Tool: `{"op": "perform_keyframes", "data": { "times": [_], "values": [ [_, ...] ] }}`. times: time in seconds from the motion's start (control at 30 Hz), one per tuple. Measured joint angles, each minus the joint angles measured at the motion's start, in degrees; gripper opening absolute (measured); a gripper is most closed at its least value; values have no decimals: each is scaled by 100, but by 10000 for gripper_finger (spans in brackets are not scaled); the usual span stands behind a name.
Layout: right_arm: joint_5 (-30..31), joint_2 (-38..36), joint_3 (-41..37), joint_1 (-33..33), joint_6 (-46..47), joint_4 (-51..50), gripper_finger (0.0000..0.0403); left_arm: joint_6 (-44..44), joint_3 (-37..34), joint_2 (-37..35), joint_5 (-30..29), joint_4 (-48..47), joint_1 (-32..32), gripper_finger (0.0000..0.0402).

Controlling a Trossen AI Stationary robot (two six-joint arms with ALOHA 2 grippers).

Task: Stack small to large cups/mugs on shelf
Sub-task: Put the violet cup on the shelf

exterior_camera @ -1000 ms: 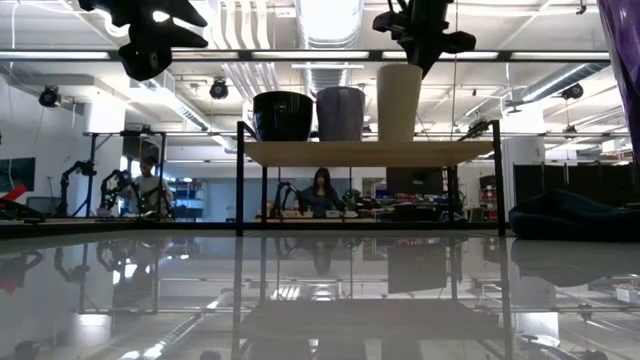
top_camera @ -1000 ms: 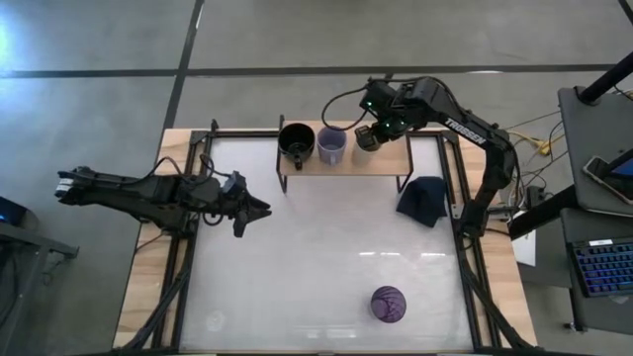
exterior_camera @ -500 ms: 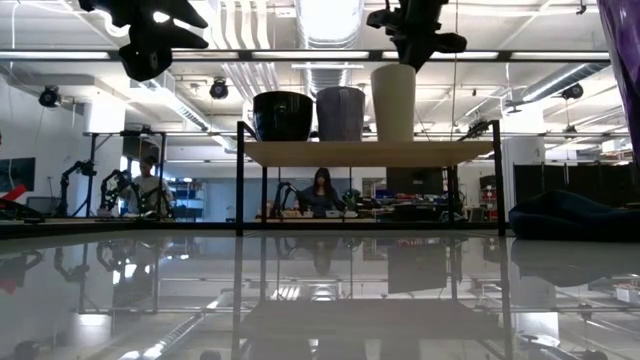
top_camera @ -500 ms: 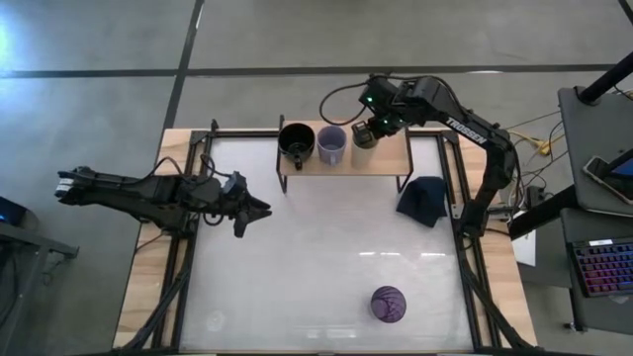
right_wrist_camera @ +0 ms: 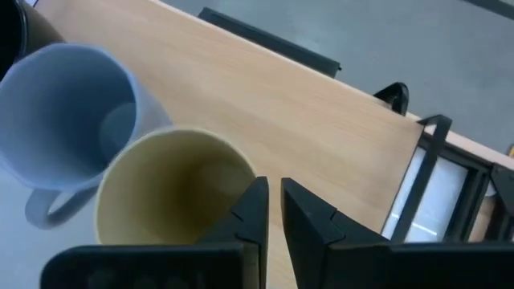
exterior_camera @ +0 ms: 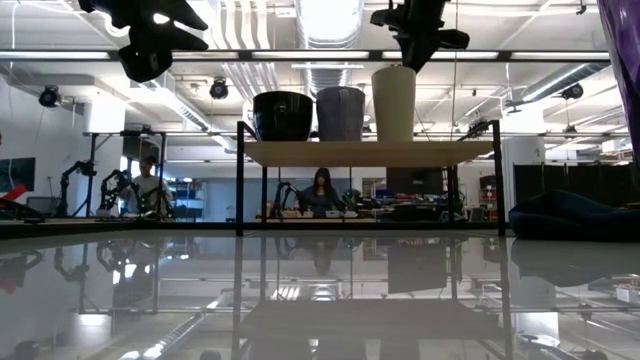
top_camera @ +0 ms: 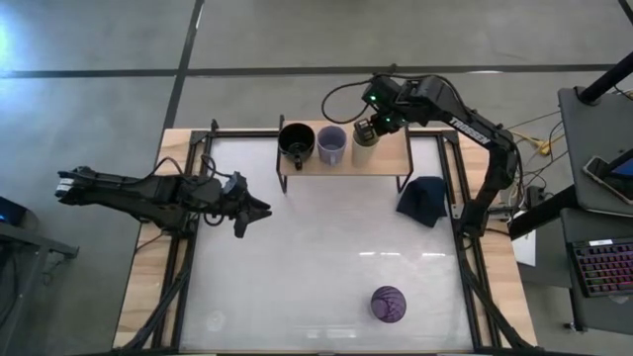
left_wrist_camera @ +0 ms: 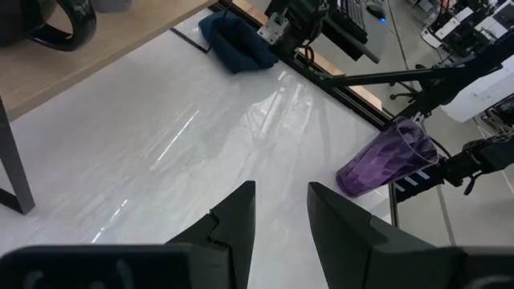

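Three vessels line up on the shelf point(top_camera: 391, 161) at the counter's point(top_camera: 316, 257) far edge: the black mug point(top_camera: 295, 141) at its left end, the lavender-grey mug point(top_camera: 331, 145) just beside it, the cream cup point(top_camera: 365, 132) next along. One purple tumbler point(top_camera: 388, 304) lies alone near the counter's near edge. The right pincer point(top_camera: 363, 127) hovers over the cream cup's rim, fingers almost pressed together, pinching nothing. A navy cloth point(top_camera: 423, 199) sits near the right edge. The left pincer point(top_camera: 259, 209) waits spread by the left edge.
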Motion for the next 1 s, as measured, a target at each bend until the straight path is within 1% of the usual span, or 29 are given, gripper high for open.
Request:
{"op": "perform_keyframes", "data": {
  "times": [0.13,0.2,0.3,0.4,0.53,0.63,0.73,0.83,0.93,1.0],
  "values": [
    [-263,-255,0,97,108,-500,29,-2,-1,-2,1,-7,0,100],
    [-379,-488,-26,335,181,-628,29,0,4,0,-1,1,-2,100],
    [-770,-968,-149,941,402,-583,29,4,-30,-2,-3,9,0,100],
    [-807,-1340,-304,1789,954,-592,29,23,-67,0,-20,17,0,100],
    [-981,-1758,-855,3169,2198,-585,29,48,-107,2,-33,16,2,100],
    [-1202,-1961,-1525,4339,3465,-603,29,21,-107,2,-90,24,2,100],
    [-1235,-2021,-2235,5269,4795,-612,40,16,-107,2,-232,24,7,100],
    [-1238,-2004,-2722,5896,5916,-459,70,29,-107,0,-341,27,7,100],
    [-1234,-1906,-2972,6274,6546,59,112,33,-107,0,-339,26,11,100],
    [-1190,-1799,-3039,6376,6768,327,139,35,-107,0,-325,18,11,100]
  ]
}}
